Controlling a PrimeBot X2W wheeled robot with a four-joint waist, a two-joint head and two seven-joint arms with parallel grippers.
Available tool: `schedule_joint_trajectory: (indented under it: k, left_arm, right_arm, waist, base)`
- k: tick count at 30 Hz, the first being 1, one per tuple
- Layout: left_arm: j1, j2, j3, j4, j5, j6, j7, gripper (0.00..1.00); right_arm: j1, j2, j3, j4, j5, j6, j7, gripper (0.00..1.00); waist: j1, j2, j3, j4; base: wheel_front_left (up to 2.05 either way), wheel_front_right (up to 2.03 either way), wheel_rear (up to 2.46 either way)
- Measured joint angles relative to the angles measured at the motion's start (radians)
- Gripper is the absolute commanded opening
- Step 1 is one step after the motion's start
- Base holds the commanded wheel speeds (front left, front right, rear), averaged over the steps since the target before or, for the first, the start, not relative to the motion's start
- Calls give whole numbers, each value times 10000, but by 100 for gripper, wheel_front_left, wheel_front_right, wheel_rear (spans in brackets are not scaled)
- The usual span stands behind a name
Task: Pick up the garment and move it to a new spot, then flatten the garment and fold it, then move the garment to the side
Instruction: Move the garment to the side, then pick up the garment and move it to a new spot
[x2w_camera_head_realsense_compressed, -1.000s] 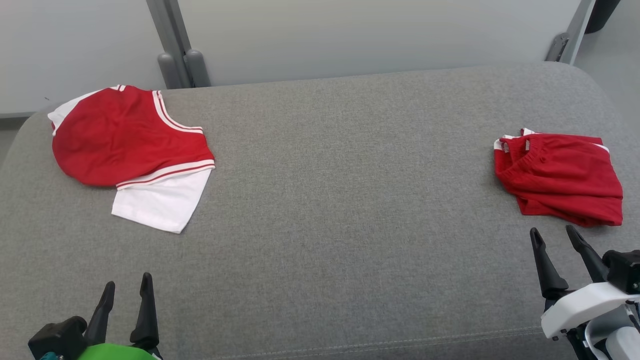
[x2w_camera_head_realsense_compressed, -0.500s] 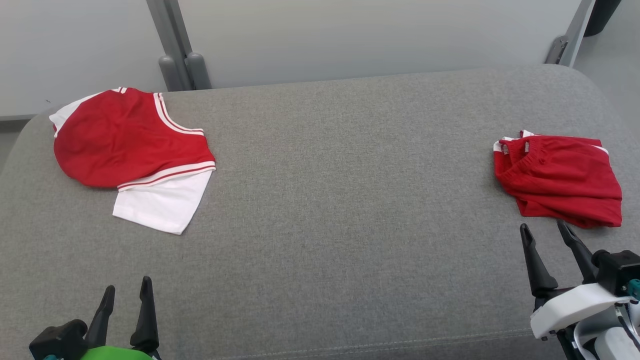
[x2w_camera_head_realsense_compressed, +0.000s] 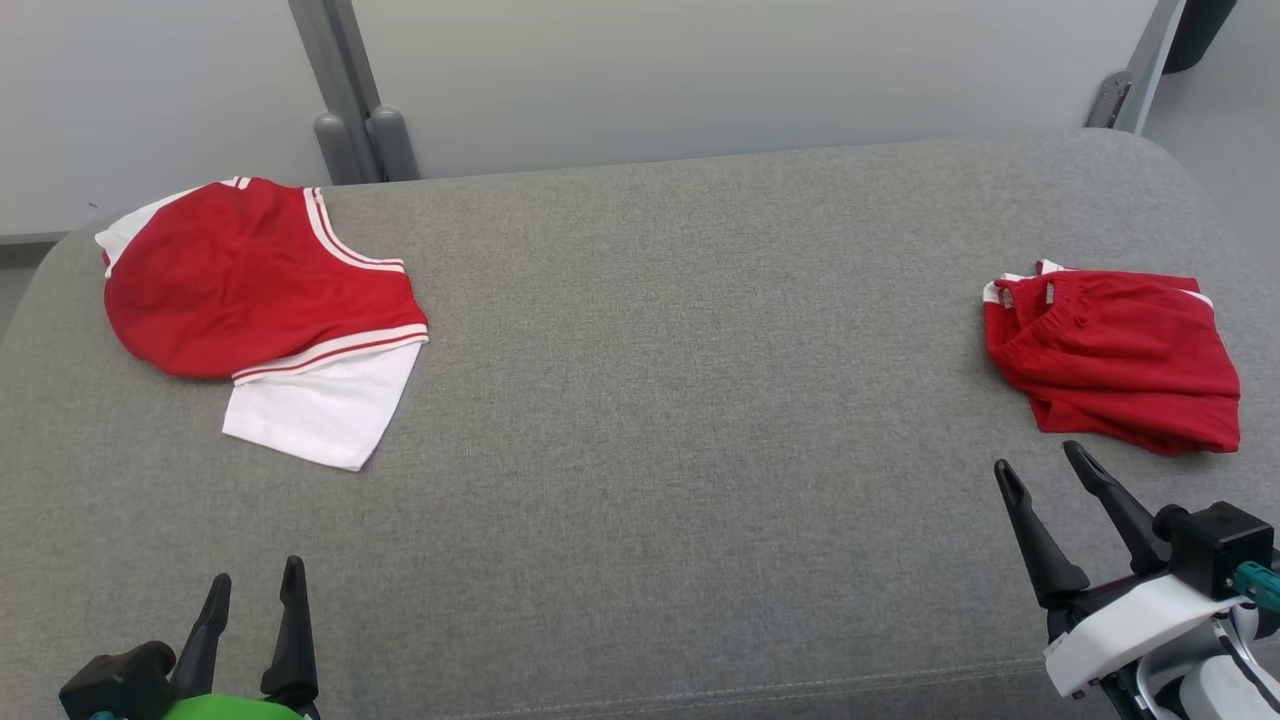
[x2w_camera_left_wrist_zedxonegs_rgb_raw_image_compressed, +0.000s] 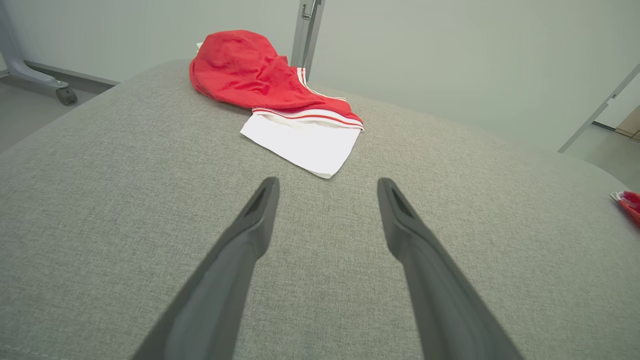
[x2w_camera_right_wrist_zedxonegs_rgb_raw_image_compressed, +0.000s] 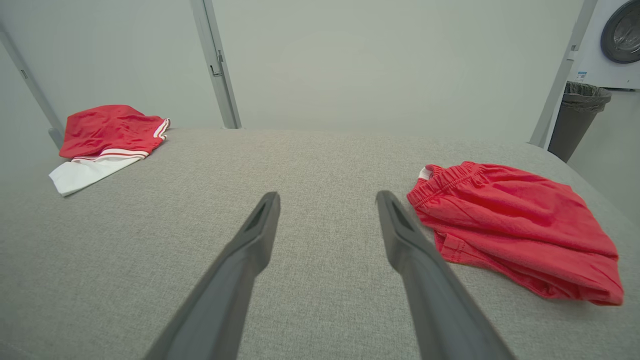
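Note:
Two garments lie on the grey padded table (x2w_camera_head_realsense_compressed: 680, 330). At the far left is a folded red and white shirt (x2w_camera_head_realsense_compressed: 260, 300), also seen in the left wrist view (x2w_camera_left_wrist_zedxonegs_rgb_raw_image_compressed: 280, 95) and the right wrist view (x2w_camera_right_wrist_zedxonegs_rgb_raw_image_compressed: 107, 137). On the right side lie crumpled red shorts (x2w_camera_head_realsense_compressed: 1115, 355), which also appear in the right wrist view (x2w_camera_right_wrist_zedxonegs_rgb_raw_image_compressed: 510, 225). My left gripper (x2w_camera_head_realsense_compressed: 256, 570) is open near the front left edge, well short of the shirt, with nothing between its fingers (x2w_camera_left_wrist_zedxonegs_rgb_raw_image_compressed: 327, 181). My right gripper (x2w_camera_head_realsense_compressed: 1038, 456) is open and empty (x2w_camera_right_wrist_zedxonegs_rgb_raw_image_compressed: 327, 194), just in front of and left of the shorts.
A pale wall panel with grey metal posts (x2w_camera_head_realsense_compressed: 345, 110) stands behind the table. A dark bin (x2w_camera_right_wrist_zedxonegs_rgb_raw_image_compressed: 575, 115) and a washing machine (x2w_camera_right_wrist_zedxonegs_rgb_raw_image_compressed: 620, 35) are off the far right corner. The wide middle stretch of the table is bare fabric.
My right gripper has moved slightly to the left, away from the shorts. The left gripper and both garments have stayed put.

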Motion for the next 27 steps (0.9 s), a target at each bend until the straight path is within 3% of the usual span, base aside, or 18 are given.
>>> schedule_joint_trajectory:
  k: [13, 27]
  left_arm:
    - [-23, -25, -38, 102, 61, -96, -75, 100]
    - [-37, -44, -71, 265, 75, -96, -75, 100]
  right_arm:
    - [86, -2, -320, 125, -21, 130, 0, 100]
    - [69, 144, -199, 130, -282, 431, 0, 100]
  waist:
    - [0, 0, 62, 223]
    - [0, 0, 85, 1452]
  base:
    - [0, 0, 0]
    - [0, 0, 0]
